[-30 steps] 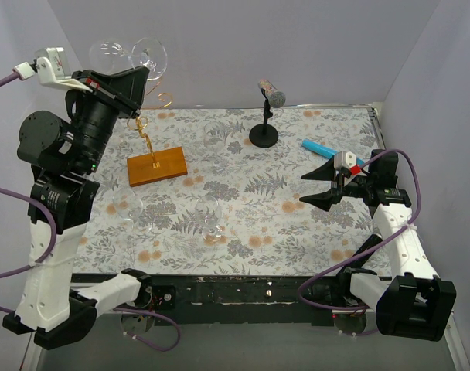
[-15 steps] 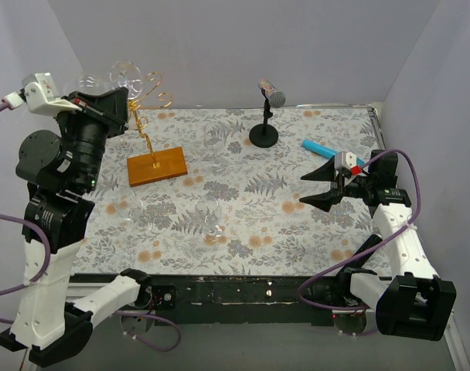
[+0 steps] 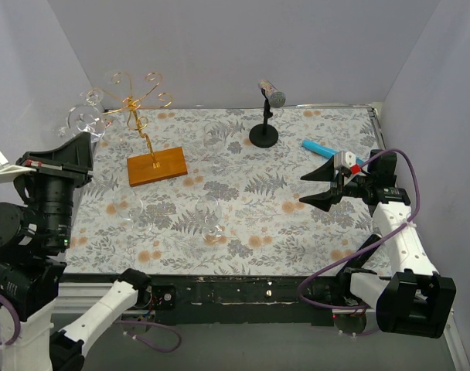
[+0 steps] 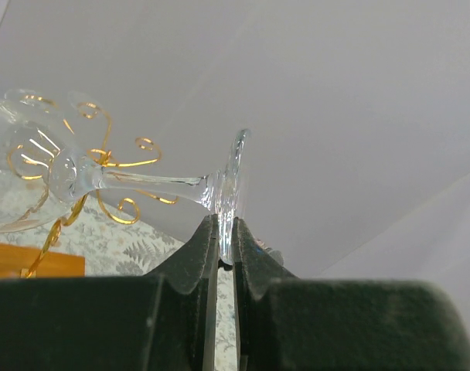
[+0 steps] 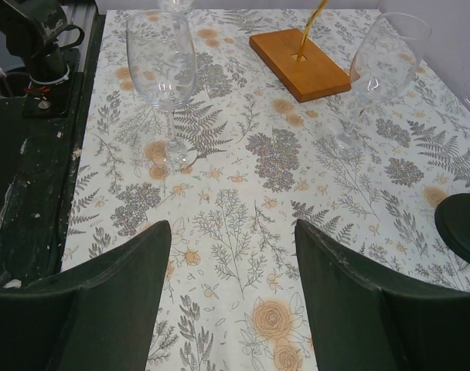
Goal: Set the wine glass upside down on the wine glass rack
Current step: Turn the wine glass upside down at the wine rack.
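Floral table [image 3: 297,220]: left fingers [image 4: 190,261] pinch foot of sideways wine glass [image 4: 150,182] near rack [image 3: 156,166]; right fingers [image 5: 115,290] wide.

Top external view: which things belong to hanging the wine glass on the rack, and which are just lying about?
Job in hand:
clear wine glass, foot pinched in the left fingers
gold wire rack on orange-brown wooden base

Lying about:
black microphone stand with grey microphone
blue pen-like stick
three other clear wine glasses standing on the floral tabletop
right fingers, open and empty
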Action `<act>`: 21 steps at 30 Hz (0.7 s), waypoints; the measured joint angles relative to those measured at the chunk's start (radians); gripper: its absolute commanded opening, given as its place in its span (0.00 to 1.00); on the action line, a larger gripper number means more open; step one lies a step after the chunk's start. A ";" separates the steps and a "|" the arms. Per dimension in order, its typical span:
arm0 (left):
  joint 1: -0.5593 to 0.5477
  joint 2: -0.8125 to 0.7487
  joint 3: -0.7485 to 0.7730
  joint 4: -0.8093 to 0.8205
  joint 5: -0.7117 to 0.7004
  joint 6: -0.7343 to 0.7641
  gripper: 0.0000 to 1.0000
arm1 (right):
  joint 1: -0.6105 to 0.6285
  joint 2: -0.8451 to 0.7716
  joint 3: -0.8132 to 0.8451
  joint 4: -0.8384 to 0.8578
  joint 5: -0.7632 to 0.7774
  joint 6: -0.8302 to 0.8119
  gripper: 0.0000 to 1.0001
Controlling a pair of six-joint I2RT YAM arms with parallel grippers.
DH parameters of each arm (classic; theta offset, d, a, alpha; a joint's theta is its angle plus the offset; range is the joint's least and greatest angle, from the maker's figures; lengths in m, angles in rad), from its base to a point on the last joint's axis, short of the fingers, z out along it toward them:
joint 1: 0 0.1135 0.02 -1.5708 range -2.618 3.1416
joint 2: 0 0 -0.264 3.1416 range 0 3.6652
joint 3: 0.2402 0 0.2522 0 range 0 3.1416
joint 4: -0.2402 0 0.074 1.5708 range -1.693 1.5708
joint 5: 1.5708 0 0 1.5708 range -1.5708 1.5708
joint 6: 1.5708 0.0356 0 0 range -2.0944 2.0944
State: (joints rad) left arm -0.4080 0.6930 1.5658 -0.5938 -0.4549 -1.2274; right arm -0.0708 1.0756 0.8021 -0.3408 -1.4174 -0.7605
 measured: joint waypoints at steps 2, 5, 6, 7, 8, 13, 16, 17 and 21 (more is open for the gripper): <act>-0.028 -0.027 -0.044 -0.019 -0.034 -0.027 0.00 | 0.000 0.002 0.000 0.000 0.000 0.000 0.73; -0.086 -0.051 -0.123 -0.043 -0.081 -0.069 0.00 | 0.000 0.004 0.000 0.000 0.000 -0.001 0.73; -0.111 -0.057 -0.153 -0.053 -0.092 -0.087 0.00 | 0.000 0.004 0.000 0.000 0.000 -0.001 0.73; -0.130 -0.061 -0.175 -0.060 -0.104 -0.100 0.00 | 0.000 0.004 0.000 0.000 0.000 -0.001 0.73; -0.156 -0.063 -0.198 -0.071 -0.117 -0.115 0.00 | 0.000 0.005 0.000 0.000 0.000 -0.001 0.73; -0.214 -0.042 -0.225 -0.117 -0.151 -0.149 0.00 | 0.000 0.005 0.000 0.000 0.000 -0.002 0.73; -0.216 -0.019 -0.214 -0.116 -0.167 -0.150 0.00 | 0.000 0.005 0.000 0.000 0.000 -0.002 0.73; -0.216 -0.015 -0.214 -0.116 -0.169 -0.150 0.00 | 0.000 0.005 0.000 0.000 0.000 -0.002 0.73; -0.216 -0.018 -0.239 -0.100 -0.177 -0.153 0.00 | 0.000 0.005 0.000 0.000 0.001 -0.002 0.73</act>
State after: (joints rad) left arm -0.6243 0.6746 1.3270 -0.6933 -0.6323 -1.3804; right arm -0.0708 1.0809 0.8021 -0.3408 -1.4166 -0.7620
